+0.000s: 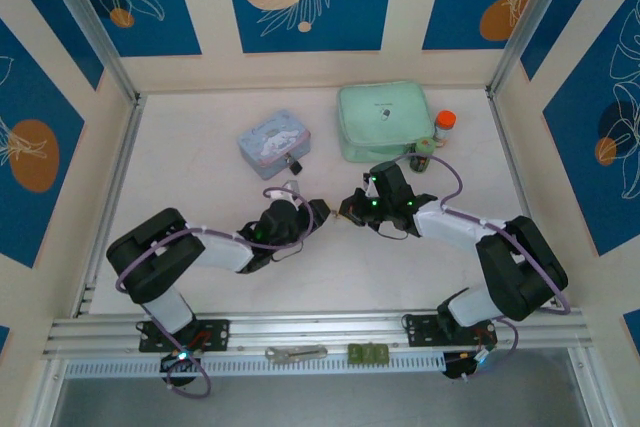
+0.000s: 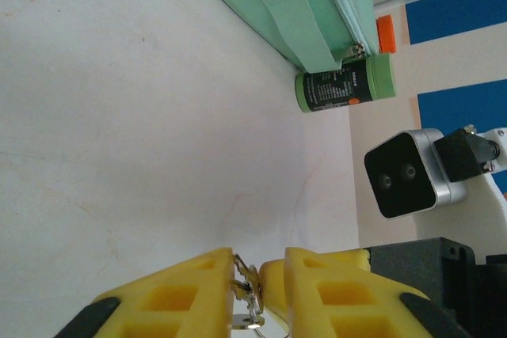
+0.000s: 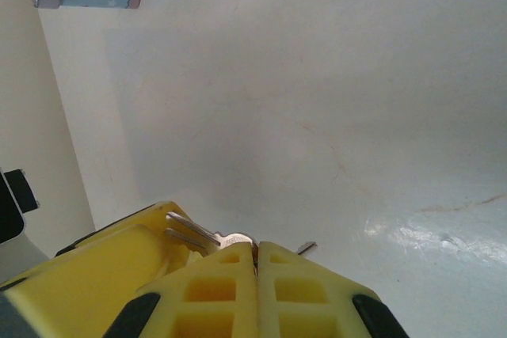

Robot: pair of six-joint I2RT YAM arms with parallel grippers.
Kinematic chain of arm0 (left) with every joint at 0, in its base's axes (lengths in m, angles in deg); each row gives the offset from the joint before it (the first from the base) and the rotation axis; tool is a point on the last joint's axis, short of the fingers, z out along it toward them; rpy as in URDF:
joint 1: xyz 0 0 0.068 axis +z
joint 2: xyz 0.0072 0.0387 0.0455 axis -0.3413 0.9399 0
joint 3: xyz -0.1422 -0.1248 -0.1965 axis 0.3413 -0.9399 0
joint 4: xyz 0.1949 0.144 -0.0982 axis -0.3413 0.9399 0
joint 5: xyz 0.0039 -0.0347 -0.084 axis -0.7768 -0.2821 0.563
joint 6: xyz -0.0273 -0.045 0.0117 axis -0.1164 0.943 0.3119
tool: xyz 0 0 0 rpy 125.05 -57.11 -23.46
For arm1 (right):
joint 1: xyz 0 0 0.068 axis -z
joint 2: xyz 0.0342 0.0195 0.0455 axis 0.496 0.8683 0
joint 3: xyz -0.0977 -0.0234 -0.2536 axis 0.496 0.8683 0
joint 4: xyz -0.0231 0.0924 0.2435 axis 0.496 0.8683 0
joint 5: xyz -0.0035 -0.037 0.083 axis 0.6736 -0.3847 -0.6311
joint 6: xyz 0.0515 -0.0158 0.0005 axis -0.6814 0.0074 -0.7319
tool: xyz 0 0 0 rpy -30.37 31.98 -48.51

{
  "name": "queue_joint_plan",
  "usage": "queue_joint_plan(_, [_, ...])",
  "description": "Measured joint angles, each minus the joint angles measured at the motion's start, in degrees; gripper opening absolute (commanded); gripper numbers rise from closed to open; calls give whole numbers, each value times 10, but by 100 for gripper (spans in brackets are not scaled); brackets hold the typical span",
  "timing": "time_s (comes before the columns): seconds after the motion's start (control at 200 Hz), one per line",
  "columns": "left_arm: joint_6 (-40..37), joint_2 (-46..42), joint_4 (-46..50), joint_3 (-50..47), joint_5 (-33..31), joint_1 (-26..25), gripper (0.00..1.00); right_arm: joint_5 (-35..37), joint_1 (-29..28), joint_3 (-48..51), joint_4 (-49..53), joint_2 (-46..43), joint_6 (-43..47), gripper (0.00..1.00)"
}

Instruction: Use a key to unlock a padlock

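My left pincer and right pincer meet tip to tip at centre of the top view, over the worktop. Right pads are pressed together w/ the key nipped in the seam, metal ends poking out. Left pads are nearly together, the bunch's ring btwn them, touching both. The padlock sits at my tips.
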Motion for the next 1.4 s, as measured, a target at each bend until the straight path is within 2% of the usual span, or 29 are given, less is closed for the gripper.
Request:
queue_joint_plan(0.095, [0,0,-2,0,0,0,9,-1,0,0,-1,0,0,0])
queue_joint_plan(0.16, [-1,0,-1,0,0,0,0,-2,0,0,-2,0,0,0])
queue_joint_plan(0.19, [-1,0,-1,0,-1,0,0,-2,0,0,-2,0,0,0])
queue_joint_plan(0.33, [-16,-1,0,0,2,0,0,-3,0,0,-2,-4,13,26])
queue_joint_plan(0.44, [-57,-21,21,0,19,7,0,-3,3,0,8,-35,53,32])
queue_joint_plan(0.61, [-155,-103,84,1,82,40,0,-28,30,1,11,-100,137,32])
queue_joint_plan(0.835, [-273,-146,157,38,208,80,0,-129,57,25,-27,-117,219,33])
queue_joint_plan(0.985, [-312,-147,192,60,264,86,0,-175,50,35,-50,-119,241,33])
queue_joint_plan(1.12, [-320,-147,206,65,292,88,0,-181,27,35,-56,-120,259,32])
queue_joint_plan(1.24, [-320,-147,214,66,304,91,0,-170,17,35,-52,-119,271,28])
queue_joint_plan(1.401, [-320,-147,215,66,310,93,0,-158,12,34,-46,-113,284,11])
